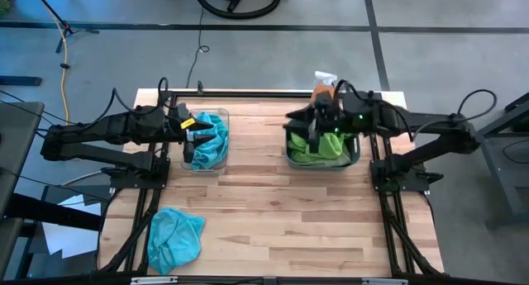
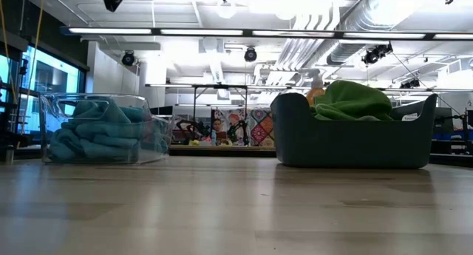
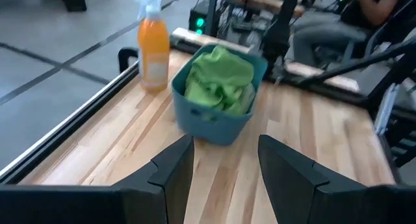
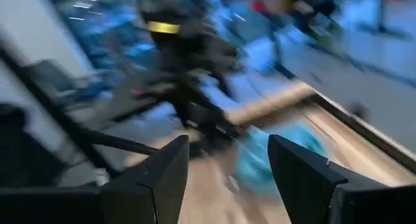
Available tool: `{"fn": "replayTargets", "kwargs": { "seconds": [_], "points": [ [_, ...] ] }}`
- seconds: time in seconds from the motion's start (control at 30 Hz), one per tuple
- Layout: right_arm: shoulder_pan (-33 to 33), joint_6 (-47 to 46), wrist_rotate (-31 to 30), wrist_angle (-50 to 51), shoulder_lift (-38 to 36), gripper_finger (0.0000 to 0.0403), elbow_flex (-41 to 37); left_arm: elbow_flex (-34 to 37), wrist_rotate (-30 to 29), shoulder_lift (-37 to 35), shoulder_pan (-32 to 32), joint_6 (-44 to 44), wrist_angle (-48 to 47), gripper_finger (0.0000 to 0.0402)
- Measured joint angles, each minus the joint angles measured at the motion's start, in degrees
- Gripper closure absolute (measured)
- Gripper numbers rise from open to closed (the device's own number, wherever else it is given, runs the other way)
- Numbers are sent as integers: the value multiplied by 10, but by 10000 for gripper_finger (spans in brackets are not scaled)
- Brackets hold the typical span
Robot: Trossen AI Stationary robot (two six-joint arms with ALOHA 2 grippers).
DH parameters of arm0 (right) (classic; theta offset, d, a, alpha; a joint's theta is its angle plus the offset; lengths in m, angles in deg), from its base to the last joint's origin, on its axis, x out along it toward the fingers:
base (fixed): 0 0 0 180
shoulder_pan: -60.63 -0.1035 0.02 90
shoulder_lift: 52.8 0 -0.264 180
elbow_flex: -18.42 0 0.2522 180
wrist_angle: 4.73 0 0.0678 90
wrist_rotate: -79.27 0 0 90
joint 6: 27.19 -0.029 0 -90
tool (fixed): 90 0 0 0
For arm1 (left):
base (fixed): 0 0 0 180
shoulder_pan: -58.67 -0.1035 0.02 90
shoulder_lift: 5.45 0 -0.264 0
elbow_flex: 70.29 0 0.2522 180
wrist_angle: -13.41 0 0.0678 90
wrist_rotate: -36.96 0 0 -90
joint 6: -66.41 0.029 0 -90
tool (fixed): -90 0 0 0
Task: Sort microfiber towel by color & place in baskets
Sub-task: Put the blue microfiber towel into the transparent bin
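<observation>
Teal towels (image 1: pixel 208 140) in clear bin (image 2: pixel 52 129); green towels (image 1: pixel 318 149) in teal-grey tub (image 2: pixel 347 144).

Right wrist view smearing throughout — the left arm (image 4: pixel 188 74) and a blue towel (image 4: pixel 273 156) showing only as blurred masses; in the high view the right gripper (image 1: pixel 318 132) is covering part of the green towels (image 1: pixel 324 149); the orange spray bottle (image 1: pixel 322 88) is standing half hidden behind it.
</observation>
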Motion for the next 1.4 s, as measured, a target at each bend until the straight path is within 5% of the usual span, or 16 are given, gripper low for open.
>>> {"fn": "replayTargets", "kwargs": {
  "seconds": [0.27,0.57,0.73,1.0,1.27,1.4],
  "points": [
    [-81,194,1,-104,35,194,-1,0,50,0,0,2,137,241],
    [-84,192,-16,-119,40,194,-1,0,61,0,0,45,187,241],
    [-82,192,-18,-118,40,194,-1,0,79,0,12,-8,187,241],
    [-81,175,-22,-92,40,194,-1,-13,82,54,189,-135,154,241],
    [-71,160,-27,-59,40,194,-1,-123,70,230,399,-244,-125,241],
    [-69,149,-27,-45,40,194,-1,-136,73,291,459,-439,-213,241]
  ]
}}
